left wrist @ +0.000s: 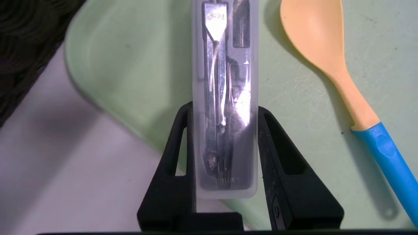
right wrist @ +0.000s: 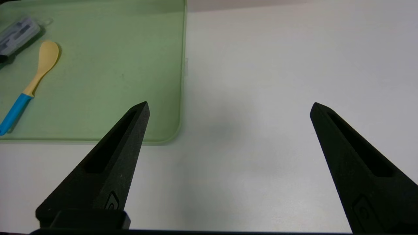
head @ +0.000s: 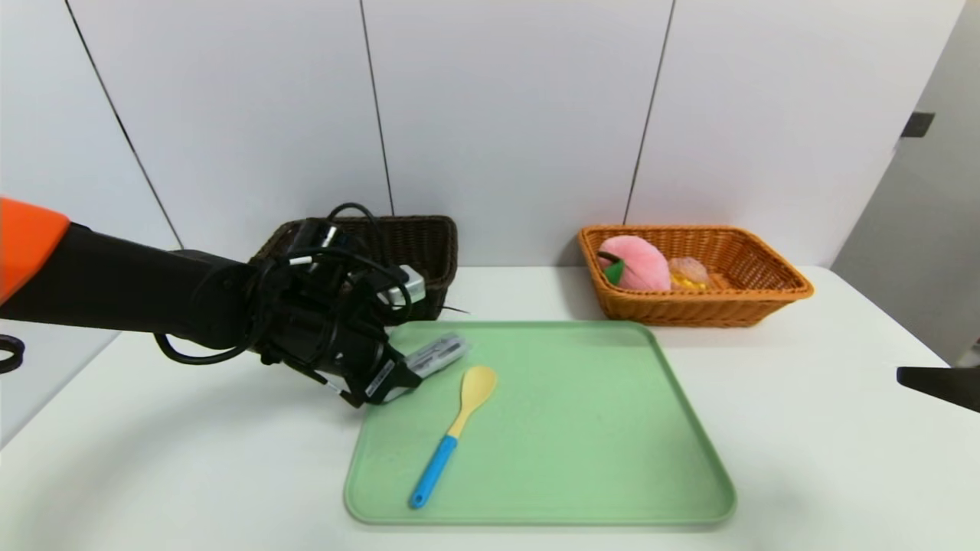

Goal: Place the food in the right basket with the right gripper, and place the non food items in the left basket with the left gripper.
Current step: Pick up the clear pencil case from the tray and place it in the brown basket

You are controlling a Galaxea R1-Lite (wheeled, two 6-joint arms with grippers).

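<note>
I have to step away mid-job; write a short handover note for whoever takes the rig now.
Left gripper: fingers shut on the clear plastic case at the green tray's far-left corner.
Right gripper: open, parked over bare table to the tray's right.
Done: pink plush peach and another food item in the orange basket.
Left: case into the dark basket, then the spoon, which lies on the tray.

dark basket point(head: 417, 241): left part hidden behind the left arm
small food beside the peach point(head: 689, 273): too small to identify
right gripper point(head: 938, 383): cut off at head view's edge
</note>
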